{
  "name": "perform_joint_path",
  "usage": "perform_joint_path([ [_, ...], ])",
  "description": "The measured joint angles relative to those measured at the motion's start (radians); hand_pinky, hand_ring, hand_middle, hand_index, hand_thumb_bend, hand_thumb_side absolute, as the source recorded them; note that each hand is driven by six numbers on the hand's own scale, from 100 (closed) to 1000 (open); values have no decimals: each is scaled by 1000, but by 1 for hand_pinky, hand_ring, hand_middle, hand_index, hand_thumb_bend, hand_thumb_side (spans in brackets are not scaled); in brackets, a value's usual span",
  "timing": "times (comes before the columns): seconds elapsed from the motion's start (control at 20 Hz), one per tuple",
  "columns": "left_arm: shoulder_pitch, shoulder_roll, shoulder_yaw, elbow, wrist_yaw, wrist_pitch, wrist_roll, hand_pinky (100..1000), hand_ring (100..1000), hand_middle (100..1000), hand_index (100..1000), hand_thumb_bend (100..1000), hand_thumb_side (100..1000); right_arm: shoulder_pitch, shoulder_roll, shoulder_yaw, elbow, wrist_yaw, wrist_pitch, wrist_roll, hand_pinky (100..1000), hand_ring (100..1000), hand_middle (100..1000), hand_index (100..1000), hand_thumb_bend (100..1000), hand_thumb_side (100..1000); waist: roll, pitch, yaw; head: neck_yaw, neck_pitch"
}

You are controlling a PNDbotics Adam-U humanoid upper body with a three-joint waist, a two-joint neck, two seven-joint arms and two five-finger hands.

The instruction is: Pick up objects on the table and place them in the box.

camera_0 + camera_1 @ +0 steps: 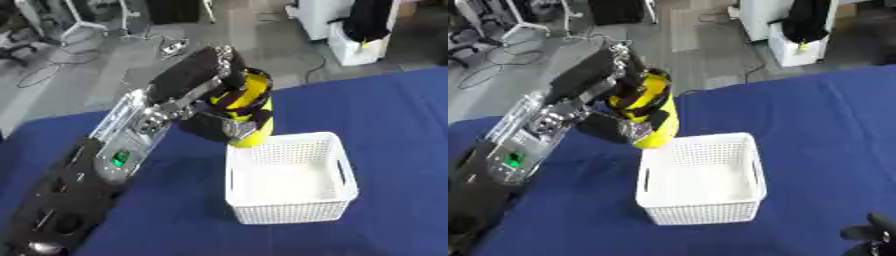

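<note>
Yellow cup (249, 112) clamped in our left hand (210, 82) — just behind the white basket (337, 187); right hand (872, 235) idle, fingers unreadable.

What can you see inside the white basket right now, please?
The white basket shows only its bare white floor. The left hand holds a yellow cup beside its far left corner, hiding nothing inside.

My left arm (105, 165) is mostly black, with a shiny silver part in the middle and a small green light (120, 159) on it. My left hand (206, 82) is black with silver bits. My right hand (872, 234) looks black with silver bits.
</note>
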Motion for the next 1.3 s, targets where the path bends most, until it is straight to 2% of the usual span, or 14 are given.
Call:
perform_joint_path([
  [0.2,-14,-20,-12,59,1,-29,0,100,100,100,143,100,613,-12,-2,0,0,6,1,1,522,651,806,1000,911,523,18,12,-26,0,-2],
  [0.4,-15,-24,-16,97,-3,-52,8,100,100,100,146,100,616,-14,-2,0,0,16,2,2,522,651,806,1000,911,523,25,16,-31,0,-10],
  [0.5,-14,-24,-16,103,-4,-62,10,100,100,100,162,100,575,-14,-2,-1,0,18,5,5,522,651,807,1000,911,523,27,16,-30,0,-11],
  [0.55,-14,-24,-16,104,-5,-67,9,100,100,100,188,100,601,-14,-2,-1,0,18,5,5,522,651,807,1000,911,523,29,15,-28,0,-11],
  [0.6,-14,-24,-16,105,-7,-70,7,100,100,100,265,100,734,-14,-2,-1,0,18,6,6,522,651,807,1000,911,523,29,14,-24,0,-11],
  [0.65,-14,-23,-16,106,-9,-72,4,131,100,184,491,100,841,-14,-2,-1,0,18,7,7,522,651,807,1000,911,523,29,12,-21,0,-11],
  [0.7,-13,-22,-16,106,-12,-73,2,365,295,385,620,105,898,-14,-2,-1,0,18,8,8,523,651,807,1000,911,523,29,9,-17,0,-11],
  [0.75,-13,-18,-16,106,-18,-72,-1,563,434,536,705,158,949,-14,-2,-1,0,18,9,9,523,651,807,1000,911,523,29,7,-15,0,-11],
  [0.85,-9,-14,-16,106,-29,-64,-17,727,548,669,759,161,1000,-13,-2,-1,0,19,10,10,523,651,807,1000,914,522,29,6,-11,-1,-11],
  [0.9,-5,-14,-16,106,-31,-58,-25,717,540,660,754,158,1000,-13,-2,-1,0,19,10,10,523,651,807,1000,911,523,29,4,-8,-1,-10],
  [0.95,-3,-13,-15,106,-31,-53,-33,799,626,738,796,163,1000,-12,-2,-1,0,19,10,10,523,651,807,1000,911,522,29,2,-6,-1,-10],
  [1.3,15,4,-4,91,-12,-27,-54,827,642,761,819,152,1000,-6,-2,-1,0,19,10,10,524,652,807,1000,911,522,25,-3,7,-1,-9],
])
